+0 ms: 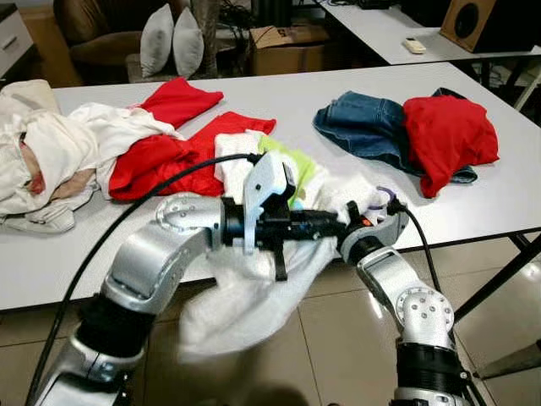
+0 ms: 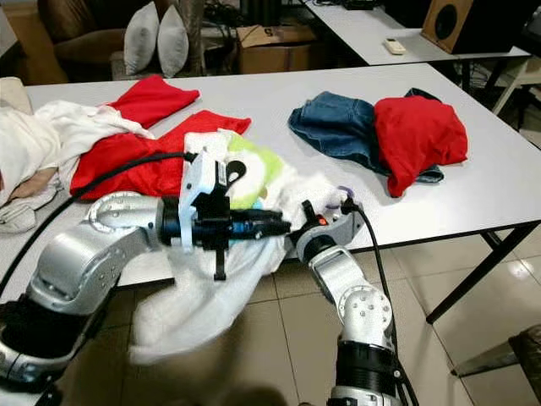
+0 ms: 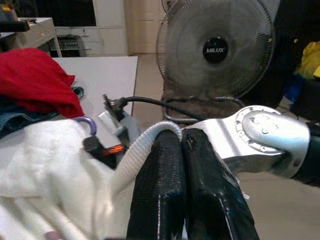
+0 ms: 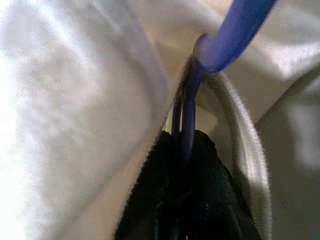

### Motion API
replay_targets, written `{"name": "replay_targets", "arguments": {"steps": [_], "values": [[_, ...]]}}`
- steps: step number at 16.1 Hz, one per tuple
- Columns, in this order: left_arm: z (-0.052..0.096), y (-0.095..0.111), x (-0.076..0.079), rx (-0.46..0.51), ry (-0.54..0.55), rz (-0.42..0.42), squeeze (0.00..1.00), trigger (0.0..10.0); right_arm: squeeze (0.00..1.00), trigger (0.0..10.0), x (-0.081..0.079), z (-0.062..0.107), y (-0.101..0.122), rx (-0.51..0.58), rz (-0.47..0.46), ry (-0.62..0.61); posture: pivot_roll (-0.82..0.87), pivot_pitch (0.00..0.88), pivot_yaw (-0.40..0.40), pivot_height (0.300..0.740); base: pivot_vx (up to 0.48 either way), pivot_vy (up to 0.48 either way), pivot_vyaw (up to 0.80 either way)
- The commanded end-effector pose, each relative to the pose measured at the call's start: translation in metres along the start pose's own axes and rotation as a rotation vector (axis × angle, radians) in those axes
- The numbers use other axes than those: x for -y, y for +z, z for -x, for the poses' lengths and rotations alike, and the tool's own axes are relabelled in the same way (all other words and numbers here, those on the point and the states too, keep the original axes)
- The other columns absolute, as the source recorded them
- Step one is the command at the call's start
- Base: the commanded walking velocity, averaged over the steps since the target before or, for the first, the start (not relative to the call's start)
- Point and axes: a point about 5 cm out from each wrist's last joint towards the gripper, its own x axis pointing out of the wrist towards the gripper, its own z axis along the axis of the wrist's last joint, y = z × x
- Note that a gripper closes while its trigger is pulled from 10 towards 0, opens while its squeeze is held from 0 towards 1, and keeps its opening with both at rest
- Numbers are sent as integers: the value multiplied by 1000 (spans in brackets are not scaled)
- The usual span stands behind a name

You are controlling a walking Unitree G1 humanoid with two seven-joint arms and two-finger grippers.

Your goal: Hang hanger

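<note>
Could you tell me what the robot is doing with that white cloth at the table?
The robot stands at the edge of a white table strewn with clothes, working a white garment that droops over the edge toward the floor. Its left claw is shut on the garment's ribbed edge, while the right claw is shut on a purple hanger tucked in the fabric. The hanger is not hung anywhere yet.

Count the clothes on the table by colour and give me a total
Red: 3, one at the back, one in the middle, one on the jeans
Blue: 1, jeans
White or cream: 2, pile at left, garment held by both grippers, left, right
Total: 6
</note>
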Motion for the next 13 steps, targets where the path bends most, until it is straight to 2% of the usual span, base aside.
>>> {"name": "replay_targets", "arguments": {"steps": [1,2,3,4,5,6,8,10,11,12,13], "values": [[0,7,0,23,30,-23,0,2706,0,10000,-12,-4,-14,-33,-61,31,-67,0,0,740,0,0,0],[6,1,-18,-16,207,-49,0,1373,0,10000,-17,-6,-15,-52,-71,54,-64,0,-9,740,0,0,0],[13,0,-32,-29,338,-70,0,902,0,10000,-20,-6,-16,-71,-62,75,-64,0,-14,740,0,0,0],[22,1,-45,-25,461,-84,0,1098,0,10000,-23,-3,-18,-94,-65,100,-64,0,-14,740,0,0,0],[34,0,-60,-38,598,-92,0,2000,0,10000,-26,1,-20,-117,-66,131,-66,0,-13,740,0,0,0],[43,-3,-69,-78,679,-106,0,431,0,10000,-28,3,-20,-126,-63,147,-70,0,-8,740,0,0,0],[54,-10,-76,-129,732,-102,0,78,0,10000,-31,5,-18,-125,-64,165,-74,0,-3,740,0,0,0],[63,-20,-76,-179,752,-100,0,0,0,10000,-34,10,-13,-112,-71,187,-79,0,1,740,0,0,0],[61,-25,-70,-187,724,-78,0,2863,0,10000,-34,12,-12,-111,-71,187,-80,0,-12,740,0,0,0],[56,-29,-62,-164,659,-18,0,10000,0,10000,-33,13,-12,-115,-63,179,-81,0,-19,740,0,0,0],[52,-31,-58,-138,622,26,0,10000,0,10000,-32,14,-12,-119,-57,175,-80,0,-22,740,0,0,0]]}}
